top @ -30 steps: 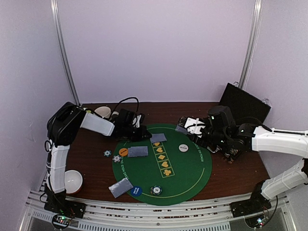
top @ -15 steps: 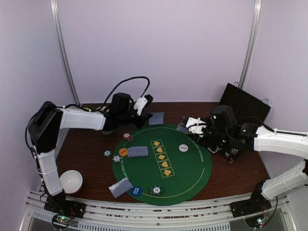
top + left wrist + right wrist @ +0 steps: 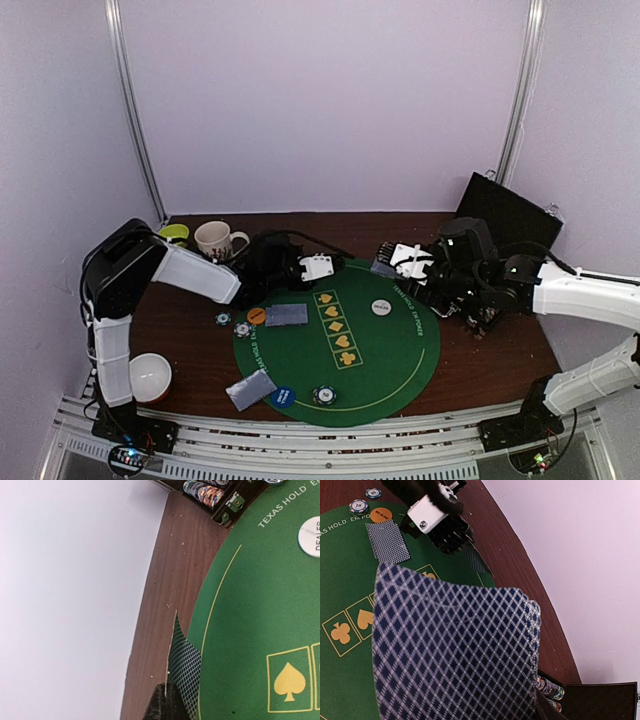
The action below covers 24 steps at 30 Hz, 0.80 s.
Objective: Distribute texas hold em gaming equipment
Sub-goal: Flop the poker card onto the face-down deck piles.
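My left gripper [image 3: 330,266] is low at the back edge of the green poker mat [image 3: 390,370]. In the left wrist view it [image 3: 168,701] is shut on one grey-blue-backed card [image 3: 184,662], held edge-on over the mat's rim. My right gripper [image 3: 397,262] is shut on the deck of cards [image 3: 455,650] above the mat's back right; one finger [image 3: 547,711] shows beside the deck. Two cards [image 3: 286,314] [image 3: 250,389] lie on the mat. The orange button [image 3: 257,316], blue button [image 3: 283,396] and white dealer button [image 3: 381,307] lie there too, with chips [image 3: 243,329] [image 3: 323,395].
A patterned mug [image 3: 215,240] and a green bowl [image 3: 175,234] stand at the back left. A white bowl [image 3: 150,375] sits at the front left. A black case [image 3: 505,215] with racked chips [image 3: 202,490] stands at the back right.
My left arm lifted a card from the mat's back, swung up and back with it, and has now come down at the mat's back edge. The right arm has barely moved.
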Available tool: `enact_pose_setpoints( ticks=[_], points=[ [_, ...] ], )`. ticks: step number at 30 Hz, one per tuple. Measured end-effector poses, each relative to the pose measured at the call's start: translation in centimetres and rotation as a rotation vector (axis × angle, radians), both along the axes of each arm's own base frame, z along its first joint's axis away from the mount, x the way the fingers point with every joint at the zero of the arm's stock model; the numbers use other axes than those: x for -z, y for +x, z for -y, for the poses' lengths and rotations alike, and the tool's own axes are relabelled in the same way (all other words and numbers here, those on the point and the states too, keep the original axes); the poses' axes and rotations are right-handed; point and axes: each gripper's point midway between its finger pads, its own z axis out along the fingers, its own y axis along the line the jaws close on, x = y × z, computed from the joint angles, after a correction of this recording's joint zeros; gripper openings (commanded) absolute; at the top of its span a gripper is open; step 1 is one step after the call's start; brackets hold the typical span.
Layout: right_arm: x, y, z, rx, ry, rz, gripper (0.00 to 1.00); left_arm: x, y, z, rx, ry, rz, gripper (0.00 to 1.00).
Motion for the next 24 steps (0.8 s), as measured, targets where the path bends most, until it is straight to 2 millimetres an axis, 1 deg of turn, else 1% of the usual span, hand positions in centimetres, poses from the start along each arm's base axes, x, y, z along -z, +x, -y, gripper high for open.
enact_pose_setpoints(
  ticks=[3, 5, 6, 10, 12, 14, 21, 22, 24],
  points=[
    [-0.1, -0.1, 0.1, 0.000, 0.001, 0.001, 0.47, -0.3, -0.1, 0.3, 0.014, 0.052, 0.105, 0.00],
    [-0.2, -0.1, 0.1, 0.000, 0.000, 0.000, 0.47, 0.4, -0.5, 0.5, 0.037, 0.098, 0.145, 0.00],
    [-0.2, -0.1, 0.1, 0.000, 0.000, 0.001, 0.47, 1.0, -0.9, 0.5, 0.050, 0.123, 0.151, 0.00],
    [-0.7, 0.0, 0.0, 0.000, 0.007, 0.006, 0.47, 4.2, -2.7, 0.2, 0.106, 0.214, 0.134, 0.00],
    [-0.7, 0.0, -0.1, 0.000, 0.007, 0.007, 0.47, 5.4, -3.4, 0.2, 0.133, 0.245, 0.119, 0.00],
    [-0.7, 0.0, -0.1, 0.000, 0.007, 0.007, 0.47, 6.2, -4.0, 0.3, 0.156, 0.264, 0.098, 0.00],
    [-0.7, 0.0, 0.0, 0.000, 0.005, 0.005, 0.47, 8.0, -5.7, 0.6, 0.227, 0.282, 0.014, 0.00],
    [-0.7, 0.0, 0.0, 0.000, 0.005, 0.004, 0.47, 8.3, -5.9, 0.6, 0.237, 0.285, 0.001, 0.01],
    [-0.7, 0.0, 0.0, 0.000, 0.005, 0.004, 0.47, 8.7, -6.2, 0.6, 0.248, 0.288, -0.018, 0.13]
  ],
)
